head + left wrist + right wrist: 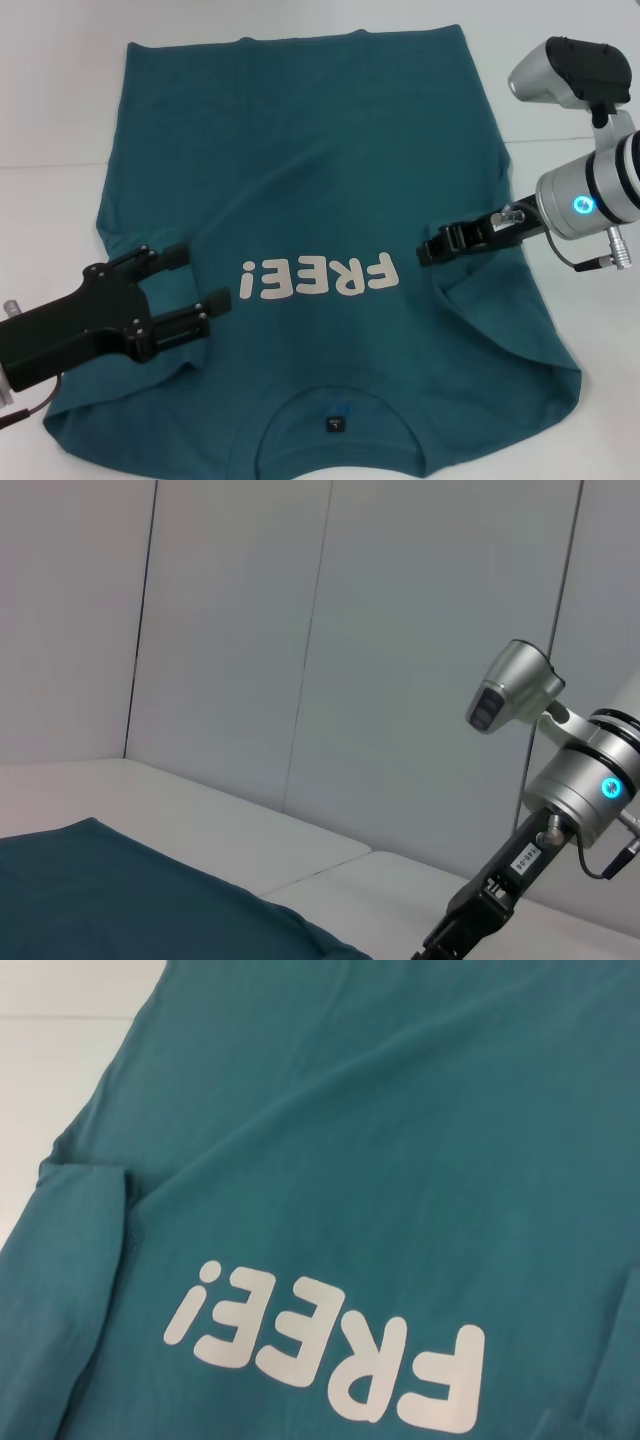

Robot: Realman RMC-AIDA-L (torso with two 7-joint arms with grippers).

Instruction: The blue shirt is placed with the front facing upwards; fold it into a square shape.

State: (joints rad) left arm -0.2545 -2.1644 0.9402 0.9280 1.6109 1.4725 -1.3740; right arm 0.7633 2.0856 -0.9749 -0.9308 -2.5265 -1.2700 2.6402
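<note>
Nearest you, the blue shirt [320,190] is lying front-up on the white table [50,110], collar toward you, hem far. Your left gripper [180,290] is over the shirt, fingers apart; your right gripper [432,248] is nearly closed above the fabric. From the left wrist, the shirt's matte edge [120,890] and right arm [570,780] are showing. Right wrist's showing smooth cotton, rounded "FREE!" print [330,1355].

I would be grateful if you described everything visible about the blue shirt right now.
The blue shirt is teal, cotton-looking and short-sleeved, lying front up and mostly flat on the white table, collar toward the robot. An off-white "FREE!" print crosses the chest; a small dark label sits inside the ribbed neck. The sleeves look tucked in, with wrinkles there. The open left gripper is at its left side and the right gripper at its right; contact is unclear.
</note>
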